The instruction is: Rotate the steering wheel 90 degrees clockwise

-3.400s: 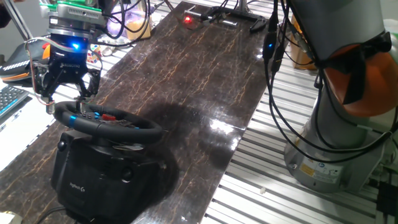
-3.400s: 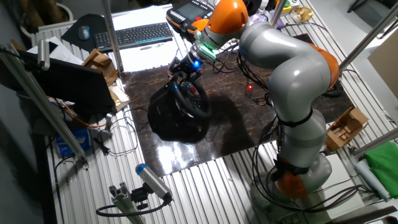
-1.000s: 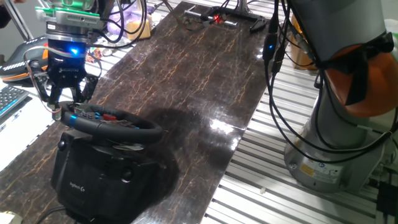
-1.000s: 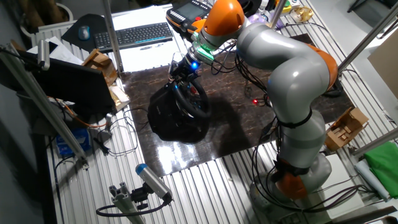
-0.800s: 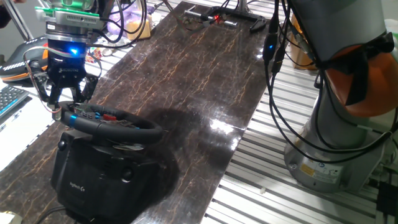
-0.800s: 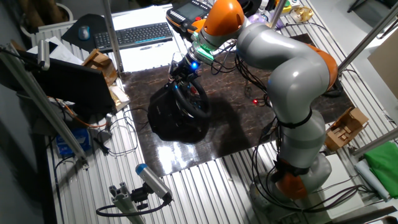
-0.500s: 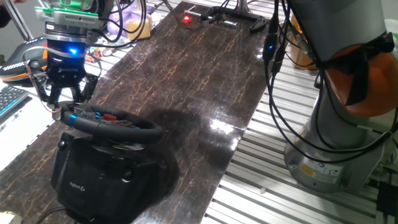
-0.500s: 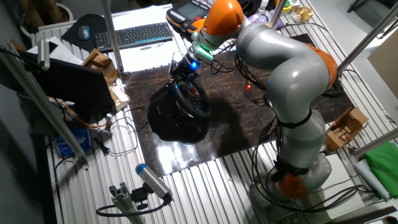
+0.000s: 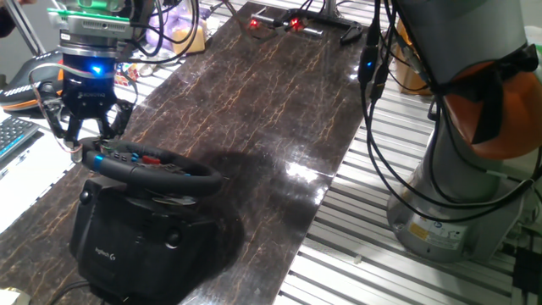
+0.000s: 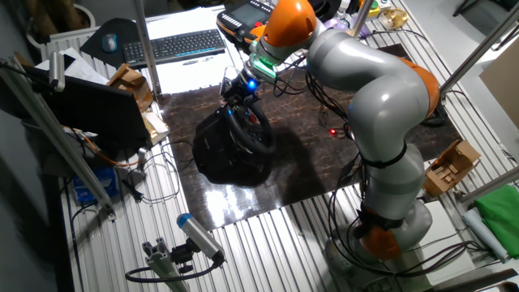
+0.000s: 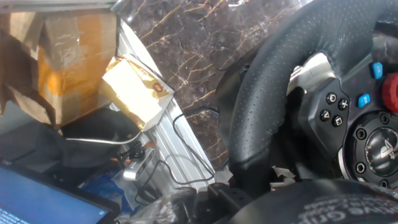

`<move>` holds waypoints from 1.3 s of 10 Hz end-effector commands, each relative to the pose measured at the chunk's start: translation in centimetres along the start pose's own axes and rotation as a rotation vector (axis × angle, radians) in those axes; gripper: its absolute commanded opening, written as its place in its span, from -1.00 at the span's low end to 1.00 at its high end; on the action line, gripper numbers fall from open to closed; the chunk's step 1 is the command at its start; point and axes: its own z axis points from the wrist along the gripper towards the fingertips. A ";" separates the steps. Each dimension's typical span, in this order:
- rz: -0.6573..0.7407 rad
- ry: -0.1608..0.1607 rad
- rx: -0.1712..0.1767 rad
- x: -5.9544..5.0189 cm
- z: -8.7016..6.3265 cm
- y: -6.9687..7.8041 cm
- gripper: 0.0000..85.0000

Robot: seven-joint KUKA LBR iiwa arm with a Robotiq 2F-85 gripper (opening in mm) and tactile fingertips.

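The steering wheel (image 9: pixel 169 175) is black and round, with red and blue hub buttons and a blue rim mark (image 9: pixel 99 158). It sits tilted on its bulky black base (image 9: pixel 127 241) at the near left of the dark marbled table. My gripper (image 9: pixel 85 142) stands over the far-left part of the rim, its fingers drawn in on the rim. In the other fixed view the gripper (image 10: pixel 237 101) is at the wheel's (image 10: pixel 258 134) upper edge. The hand view shows the perforated rim (image 11: pixel 273 99) and the hub buttons (image 11: pixel 364 99) very close; the fingertips are not clear there.
A keyboard (image 10: pixel 174 45) and an orange-and-black controller (image 10: pixel 243 20) lie beyond the table's far-left side. Cardboard boxes (image 11: pixel 68 56) and a dark screen (image 10: pixel 89 105) stand beside the wheel base. The arm's own base (image 9: pixel 457 195) stands at the right. Cables hang nearby.
Since 3.4 s ago the fingers have drawn in from wide open onto the rim and the hand has shifted slightly left. Over the last second nothing visibly moves.
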 end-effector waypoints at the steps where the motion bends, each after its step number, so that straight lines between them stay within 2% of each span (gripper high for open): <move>1: 0.009 0.008 0.001 -0.1 0.1 0.0 -0.98; 3: 0.031 0.033 -0.001 -0.1 0.2 0.0 -0.98; 5: 0.063 0.041 -0.008 -0.2 0.2 0.0 -0.98; 8: 0.090 0.040 -0.021 -0.3 0.3 0.0 -0.98; 13: 0.111 0.017 -0.027 -0.9 0.4 -0.2 -0.98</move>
